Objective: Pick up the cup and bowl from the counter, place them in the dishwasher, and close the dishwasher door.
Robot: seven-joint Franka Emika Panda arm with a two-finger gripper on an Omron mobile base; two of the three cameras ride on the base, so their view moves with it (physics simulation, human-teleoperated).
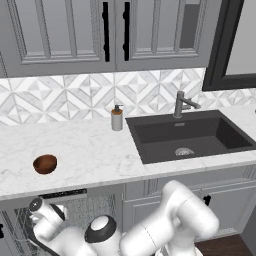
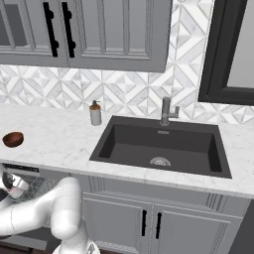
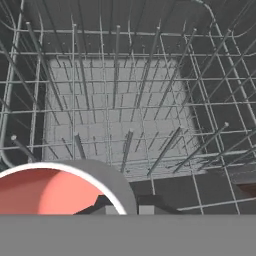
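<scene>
1. Cup (image 3: 47,189): white rim, salmon-pink inside, sits at 7 o'clock in the hand view, cut off by the lower edge. Only the upper arc of the rim shows.
2. Gripper (image 3: 125,206): finger tips are dark stubs just right of the cup's rim, pinched together on the rim. The contact point itself is hard to make out. Gripper clamped on the cup.
3. Wire rack (image 3: 120,100) fills the ground beyond the cup: grey tines standing up, a pale floor panel under the grid. Whether the cup touches the rack cannot be told.
4. Dishwasher (image 1: 75,207): in the left base view, its opening lies at 7 o'clock under the counter edge, rack wires faint behind the arm (image 1: 165,220). The arm's white links cover most of it. Door itself not made out.
5. Bowl (image 1: 45,163): reddish-brown, on the counter (image 1: 90,150) at 9 o'clock, well apart from the sink (image 1: 192,135). In the right base view, it sits at the far left edge.
6. Soap dispenser (image 1: 117,118) stands by the backsplash just left of the sink's back corner, at 12 o'clock. Faucet (image 1: 182,104) behind the basin.
7. Wall cabinets (image 1: 100,30) are cut off at the top edge.
</scene>
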